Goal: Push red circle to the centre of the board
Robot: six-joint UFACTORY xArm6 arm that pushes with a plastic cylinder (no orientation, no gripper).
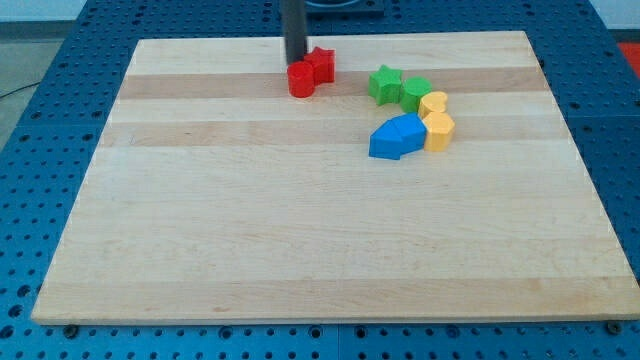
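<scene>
Standing at the view's top, my tip (pixel 297 62) is seen touching the small red circle block (pixel 301 80) from behind; nothing is gripped, and a red star-shaped block (pixel 321 64) sits just beside it on the pale wooden board (pixel 300 240).

Board (pixel 330 240): pale wood, smooth, matt, visibly grained in strips.
Red circle (pixel 301 80): plastic-looking, smooth, faint sheen.
Rod tip (pixel 296 62): dark, matt.
Surrounding table (pixel 60 110): blue, perforated.
</scene>
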